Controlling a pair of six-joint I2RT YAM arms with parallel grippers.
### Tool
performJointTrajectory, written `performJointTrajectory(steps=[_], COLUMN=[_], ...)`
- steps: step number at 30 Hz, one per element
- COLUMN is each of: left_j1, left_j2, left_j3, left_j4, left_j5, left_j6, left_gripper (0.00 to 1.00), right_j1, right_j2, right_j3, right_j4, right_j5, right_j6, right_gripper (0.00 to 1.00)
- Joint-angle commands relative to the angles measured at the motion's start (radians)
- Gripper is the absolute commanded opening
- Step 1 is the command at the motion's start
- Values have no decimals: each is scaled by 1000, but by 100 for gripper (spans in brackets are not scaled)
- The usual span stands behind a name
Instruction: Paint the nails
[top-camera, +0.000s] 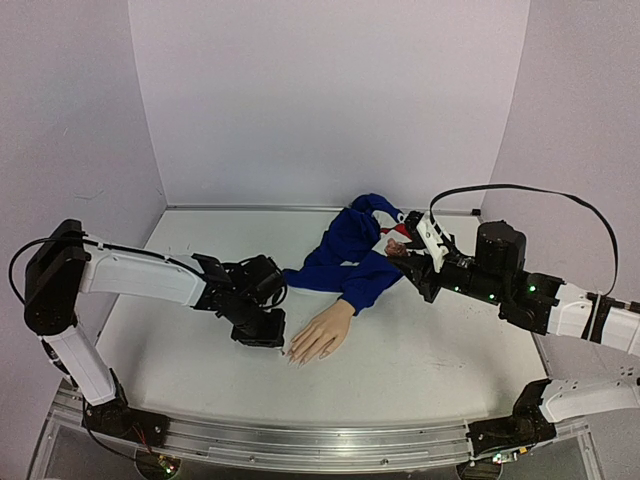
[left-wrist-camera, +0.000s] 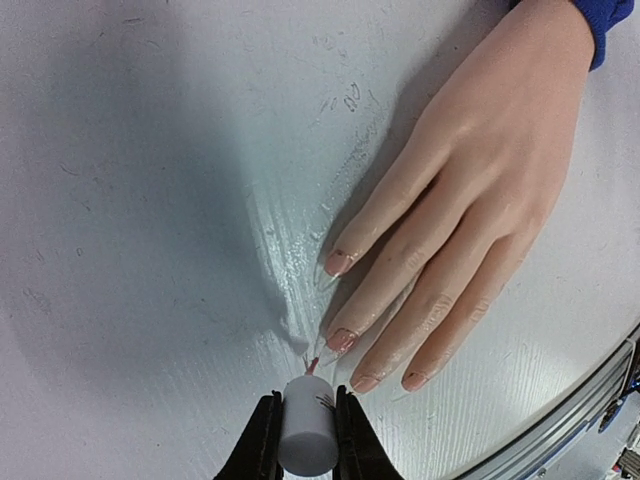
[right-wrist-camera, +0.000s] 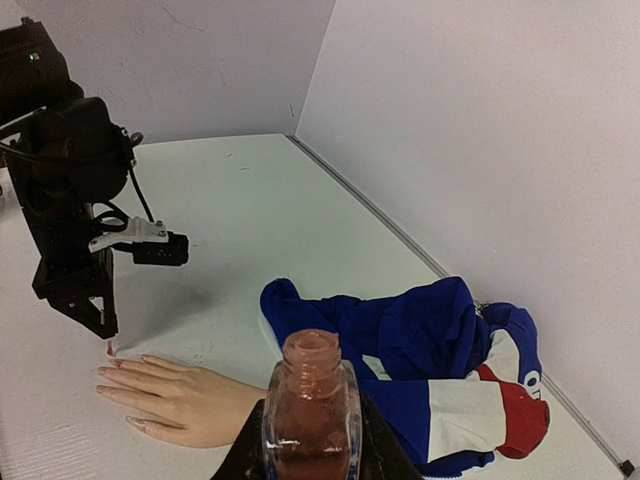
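The nails (left-wrist-camera: 341, 340) are small ovals tipping a smooth beige mannequin hand (left-wrist-camera: 480, 180) that lies palm-down on the white counter (left-wrist-camera: 150, 200). Four nails show a pinkish, streaky tint and are judged partly coated. The thumb nail cannot be seen. The left end effector (left-wrist-camera: 305, 455) is closed on the cylindrical white brush cap (left-wrist-camera: 306, 425), its bristles just beside one nail. The right end effector (right-wrist-camera: 310, 465) clamps the uncapped glass polish bottle (right-wrist-camera: 310, 400).
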Motion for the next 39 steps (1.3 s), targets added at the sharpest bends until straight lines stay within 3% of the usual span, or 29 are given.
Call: performJointTrajectory(steps=[1, 15, 39], left_j1=[-13, -20, -13], left_j2=[-106, -35, 25], left_j3=[-18, 66, 103], left_j4=[20, 49, -2], left_j5=[-63, -26, -15], left_j6=[-7, 68, 58], left_gripper=[0, 0, 0], right_j1=[-6, -6, -6], right_j2=[-3, -6, -10], right_j3=[13, 12, 13], right_j4=[71, 73, 72], right_j5=[-9, -10, -6], right_j6=[10, 10, 9], right_gripper=[0, 0, 0])
